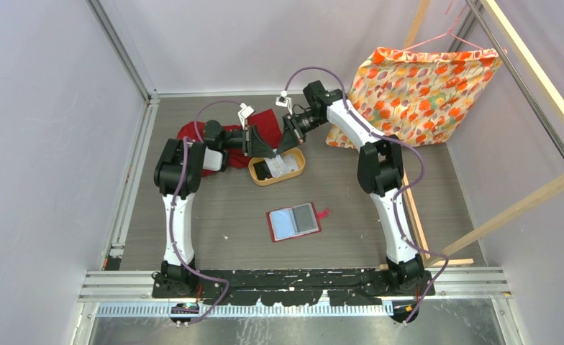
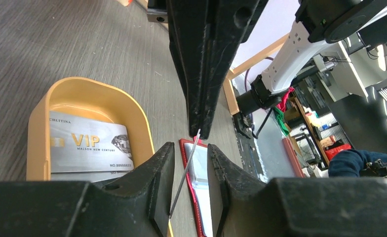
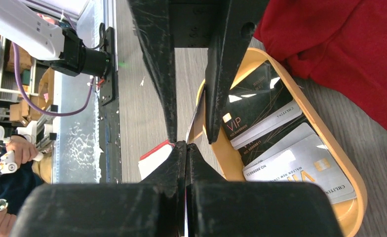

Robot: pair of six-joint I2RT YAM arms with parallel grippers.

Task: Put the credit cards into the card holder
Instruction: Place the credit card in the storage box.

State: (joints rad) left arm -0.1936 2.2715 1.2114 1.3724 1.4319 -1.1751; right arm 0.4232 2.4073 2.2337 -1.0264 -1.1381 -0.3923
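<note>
Above the tan oval tray (image 1: pixel 298 169) my two grippers meet tip to tip. My right gripper (image 3: pixel 185 144) is shut on the edge of one credit card (image 2: pixel 186 168), seen edge-on as a thin pale line. My left gripper (image 2: pixel 190 148) stands open around that card. The card leans on one finger (image 2: pixel 157 173) and is clear of the other. More credit cards (image 3: pixel 280 143), silver and black with VIP print, lie in the tray. The card holder (image 1: pixel 293 222), a red wallet, lies open and flat in mid-table, nearer the arm bases than the tray.
A red cloth (image 1: pixel 218 136) lies behind the left arm, next to the tray. An orange floral cloth (image 1: pixel 423 86) hangs on a hanger at the back right. A wooden frame (image 1: pixel 524 201) runs along the right side.
</note>
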